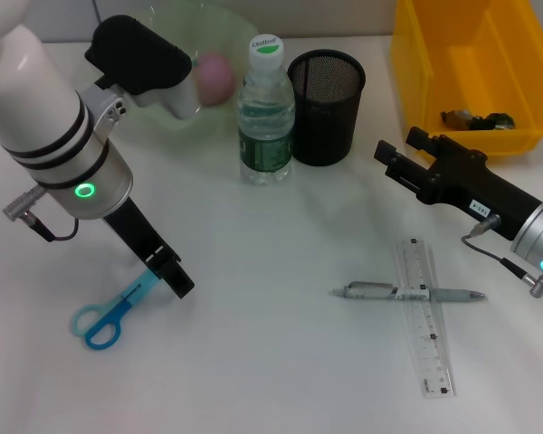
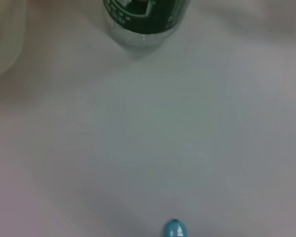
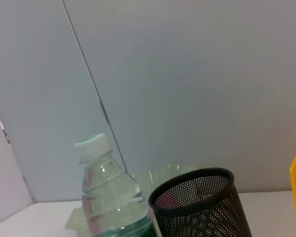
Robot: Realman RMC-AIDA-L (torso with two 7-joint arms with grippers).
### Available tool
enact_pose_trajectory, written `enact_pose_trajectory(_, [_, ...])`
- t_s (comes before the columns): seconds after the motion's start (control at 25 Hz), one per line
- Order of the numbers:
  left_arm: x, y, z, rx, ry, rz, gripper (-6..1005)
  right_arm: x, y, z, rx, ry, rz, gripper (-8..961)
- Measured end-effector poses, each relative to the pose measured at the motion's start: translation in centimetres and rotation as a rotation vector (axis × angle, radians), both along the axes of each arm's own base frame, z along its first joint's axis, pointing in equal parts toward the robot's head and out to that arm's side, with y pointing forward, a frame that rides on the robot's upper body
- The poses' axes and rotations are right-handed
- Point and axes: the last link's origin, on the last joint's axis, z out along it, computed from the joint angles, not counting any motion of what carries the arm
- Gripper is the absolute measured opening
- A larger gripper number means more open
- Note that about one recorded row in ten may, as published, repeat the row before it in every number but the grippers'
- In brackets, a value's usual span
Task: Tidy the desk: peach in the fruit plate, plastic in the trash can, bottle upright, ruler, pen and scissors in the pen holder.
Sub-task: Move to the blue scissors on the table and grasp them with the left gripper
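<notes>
Step in hand, by judgement: scissors pickup. Left hand (image 1: 174, 277) lower left, down at scissors (image 1: 109, 314); grip state cannot tell. Next calls for a lift and carry to holder (image 1: 326, 107), upper centre. Bottle (image 1: 266, 110) upright just left of holder, close to that route. Right hand (image 1: 391, 155) idle at right, part open and empty. Ruler (image 1: 426, 316) crossing pen (image 1: 407, 292), lower right.

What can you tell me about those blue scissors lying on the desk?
The scissors lie flat on the white desk, at the robot's front left. Two round finger loops show, one light blue and one darker blue, looking like plastic, with a pale blue shank running up from them. The blade end is hidden under the left gripper, which is down right at it. Whether the fingers are gripping it cannot be told. Nothing else touches the scissors.
</notes>
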Motion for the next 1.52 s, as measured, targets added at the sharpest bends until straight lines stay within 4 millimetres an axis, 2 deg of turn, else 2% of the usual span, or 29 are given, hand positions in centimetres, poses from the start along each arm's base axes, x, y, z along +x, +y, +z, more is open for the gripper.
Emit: enact_pose_trajectory(1.52, [-0.87, -0.03, -0.51, -0.02, 0.052, -0.004, 800, -0.05, 0.29, -0.11, -0.002, -0.008, -0.007, 653])
